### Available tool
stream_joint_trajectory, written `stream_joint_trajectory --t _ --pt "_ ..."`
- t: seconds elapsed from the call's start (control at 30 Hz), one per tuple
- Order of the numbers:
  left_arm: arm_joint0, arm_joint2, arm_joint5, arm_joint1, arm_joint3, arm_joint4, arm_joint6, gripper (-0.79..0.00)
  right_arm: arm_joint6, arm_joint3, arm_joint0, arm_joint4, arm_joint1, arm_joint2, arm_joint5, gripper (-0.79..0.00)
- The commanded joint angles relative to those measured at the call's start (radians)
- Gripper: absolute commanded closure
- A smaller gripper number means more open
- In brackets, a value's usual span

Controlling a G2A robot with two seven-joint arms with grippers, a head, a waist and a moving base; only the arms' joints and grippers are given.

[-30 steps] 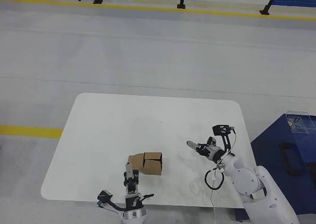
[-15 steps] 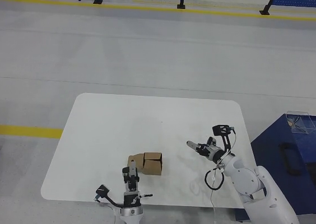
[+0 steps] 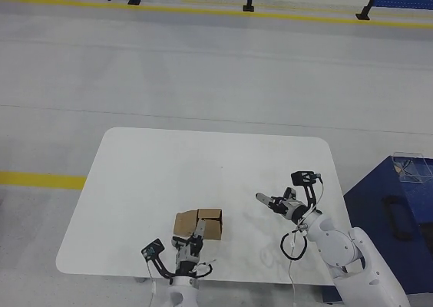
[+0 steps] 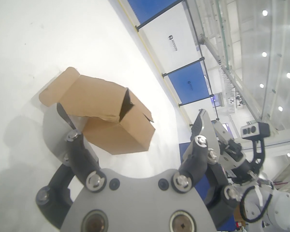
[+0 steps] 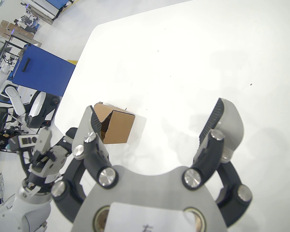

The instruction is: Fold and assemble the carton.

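Carton [image 4: 104, 112] beside left jaws, right jaws distant

The right arm [image 3: 347, 257] has a smooth, rounded white shell. A thin black cable [image 3: 289, 247] loops beside its wrist, and a small dark camera box [image 4: 255, 130] sits there on a black bracket. The right end effector [image 5: 155, 105] and the left end effector [image 4: 130, 108] are built alike — a pale grey metal plate [image 5: 147, 189], black link bars, and round silver screws [image 5: 193, 177] at every pivot. Each finger is silver-grey with a rounded back and is faced with black ribbed pads [image 5: 209, 121]. A white label [image 5: 147, 216] bearing a dark mark sits on the right plate, between two round recessed holes.
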Motion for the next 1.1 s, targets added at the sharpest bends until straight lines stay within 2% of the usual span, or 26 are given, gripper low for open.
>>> stream_joint_trajectory --t 0.0,0.17,0.4,0.57,0.8,1.07 --pt "-0.029 -0.007 0.003 -0.003 0.041 -0.031 -0.002 -0.785 0.0 0.0 0.0 0.0 0.0 0.0 0.0 -0.785" --pt "-0.049 -0.022 -0.042 -0.005 0.09 -0.091 -0.005 -0.785 0.0 0.0 0.0 0.0 0.0 0.0 0.0 -0.785" --pt "-0.022 -0.07 -0.133 0.003 0.085 -0.172 -0.02 -0.785 0.0 0.0 0.0 0.0 0.0 0.0 0.0 -0.785" --pt "-0.061 -0.107 -0.173 0.005 0.136 -0.264 -0.075 -0.785 0.0 0.0 0.0 0.0 0.0 0.0 0.0 -0.785" --pt "-0.096 -0.12 -0.261 0.006 0.222 -0.307 -0.08 -0.785 0.0 0.0 0.0 0.0 0.0 0.0 0.0 -0.785" --pt "-0.084 -0.126 -0.472 0.012 0.248 -0.317 -0.085 -0.785 0.0 0.0 0.0 0.0 0.0 0.0 0.0 -0.785"
